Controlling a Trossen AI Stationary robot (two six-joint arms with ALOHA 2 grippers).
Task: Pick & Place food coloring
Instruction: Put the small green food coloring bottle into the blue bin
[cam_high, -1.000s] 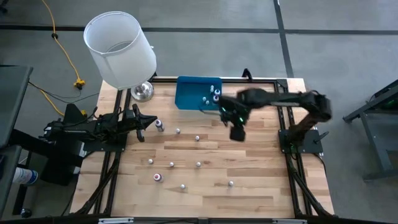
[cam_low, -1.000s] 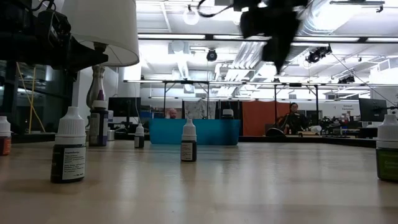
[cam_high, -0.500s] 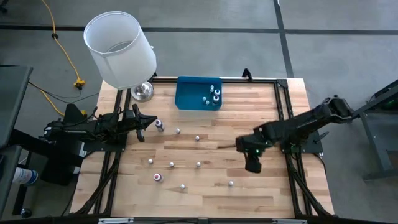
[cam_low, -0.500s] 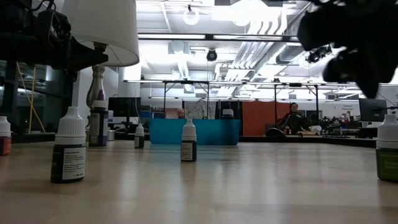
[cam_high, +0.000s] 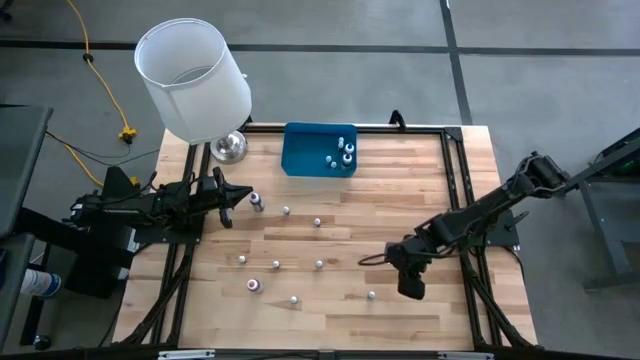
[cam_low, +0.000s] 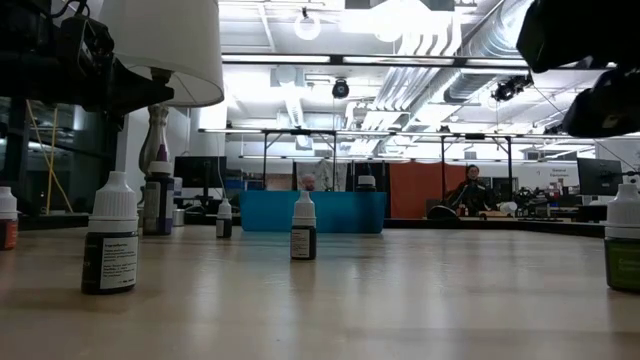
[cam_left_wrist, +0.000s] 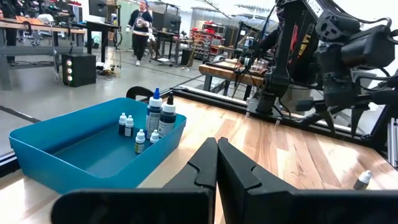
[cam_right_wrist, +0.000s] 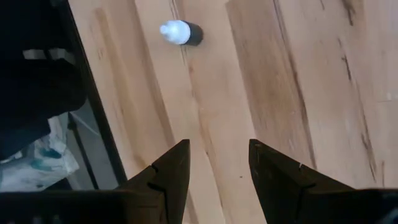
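Your right gripper (cam_high: 410, 287) hangs over the worktop (cam_high: 420, 200) near its right edge. Its fingers (cam_right_wrist: 171, 171) are spread apart and hold nothing. One food coloring bottle (cam_high: 371, 295) stands just beside it, toward the front edge. More small bottles (cam_high: 276, 264) stand around the middle of the worktop. Some bottles (cam_high: 343, 155) are in the blue tray (cam_high: 305, 150) at the back edge. Your left gripper (cam_high: 234, 199) waits at the left edge, its fingers (cam_left_wrist: 231, 168) pressed together, holding nothing.
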